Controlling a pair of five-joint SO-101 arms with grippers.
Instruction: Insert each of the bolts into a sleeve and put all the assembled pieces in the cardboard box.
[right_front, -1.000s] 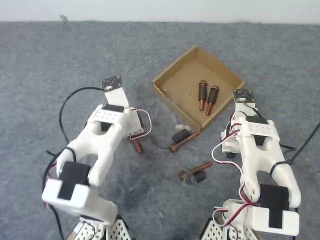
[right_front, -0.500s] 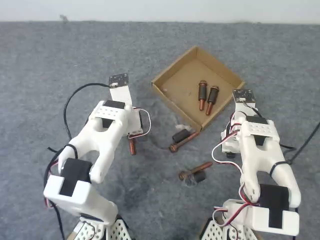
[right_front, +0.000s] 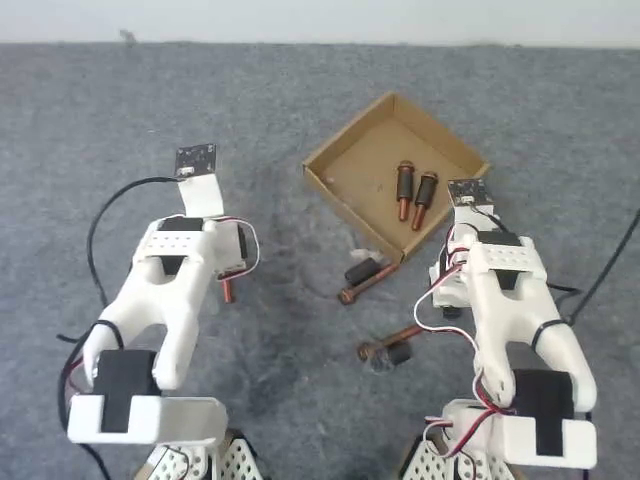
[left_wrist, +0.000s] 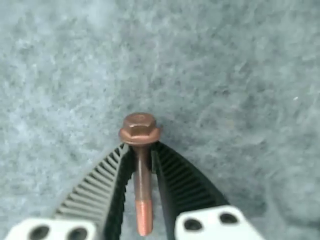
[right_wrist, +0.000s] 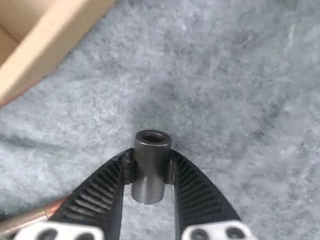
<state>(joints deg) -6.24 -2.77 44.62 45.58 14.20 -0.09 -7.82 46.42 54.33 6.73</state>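
Copper bolt (left_wrist: 142, 172) and black sleeve (right_wrist: 150, 166) between jaws

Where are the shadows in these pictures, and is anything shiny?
Right wrist view: a soft dark shadow lies on the mat by the sleeve held in the right gripper. Left wrist view: the bolt, in the left gripper, gleams a little at its head. High view: the mat looks darker in front of the cardboard box.

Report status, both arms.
Left gripper shut on bolt. Right gripper shut on sleeve. Two assembled pieces in cardboard box; two loose pieces between arms.
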